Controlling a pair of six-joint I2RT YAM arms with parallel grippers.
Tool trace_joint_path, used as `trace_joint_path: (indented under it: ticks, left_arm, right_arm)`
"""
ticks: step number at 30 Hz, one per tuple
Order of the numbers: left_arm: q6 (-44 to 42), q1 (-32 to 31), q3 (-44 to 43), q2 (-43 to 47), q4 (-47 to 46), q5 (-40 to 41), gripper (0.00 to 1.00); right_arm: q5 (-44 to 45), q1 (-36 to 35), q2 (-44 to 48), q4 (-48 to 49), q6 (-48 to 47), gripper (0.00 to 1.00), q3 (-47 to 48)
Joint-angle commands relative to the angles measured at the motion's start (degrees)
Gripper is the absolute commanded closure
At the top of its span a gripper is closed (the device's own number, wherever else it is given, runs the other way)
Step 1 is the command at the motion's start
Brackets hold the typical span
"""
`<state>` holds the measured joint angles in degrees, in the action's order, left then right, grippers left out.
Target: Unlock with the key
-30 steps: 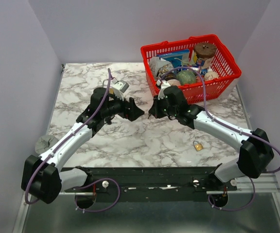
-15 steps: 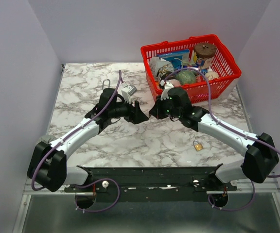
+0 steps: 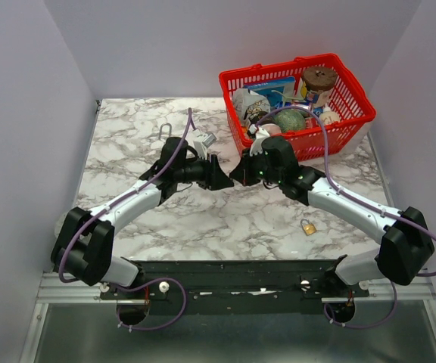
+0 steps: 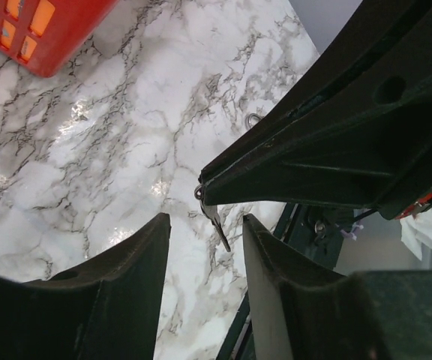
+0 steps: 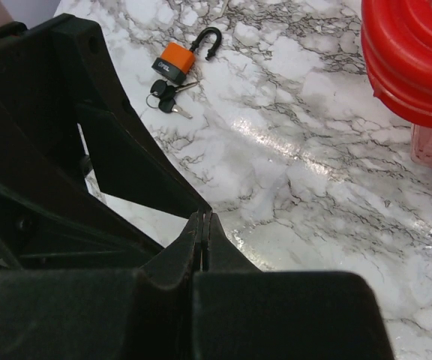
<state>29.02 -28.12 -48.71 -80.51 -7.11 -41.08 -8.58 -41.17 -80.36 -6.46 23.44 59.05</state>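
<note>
At the near edge: both arm bases sit on the black rail, your left arm on the left.
Brass padlock: it lies on the marble table at your near right, just in front of the right forearm and well apart from both claws.
Right gripper: the jaws are pressed flat together and pinch a small key at the very tip. The key hangs out, tilted toward your left claw.
Left gripper: the jaws are narrowed but apart, one on each side of the key with a gap showing, so they grip nothing.
Meeting point: your two claws face tip to tip above mid-table.
Orange padlock: it lies flat beyond the left arm with its shackle end free, a bunch of keys beside it.
Red basket: it stands at the far right corner, full of assorted items.
</note>
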Motion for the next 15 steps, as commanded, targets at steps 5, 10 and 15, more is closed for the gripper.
trace_joint_path:
  ticks: [5, 10, 15]
  left_arm:
    - [2.27, -0.71, -0.69, -1.66, -3.35, -3.04, 0.67]
    - [2.27, -0.88, -0.95, -2.37, -3.08, -3.57, 0.91]
    - [1.31, -0.88, -1.21, -2.46, -2.12, -3.92, 1.0]
  right_arm:
    - [-0.57, 0.21, 0.99, 1.98, 0.55, 0.99, -0.86]
    - [0.67, 0.3, 1.61, 1.98, 0.11, 0.99, -1.3]
    - [-0.29, 1.0, 2.05, 1.89, -1.2, 0.99, -1.48]
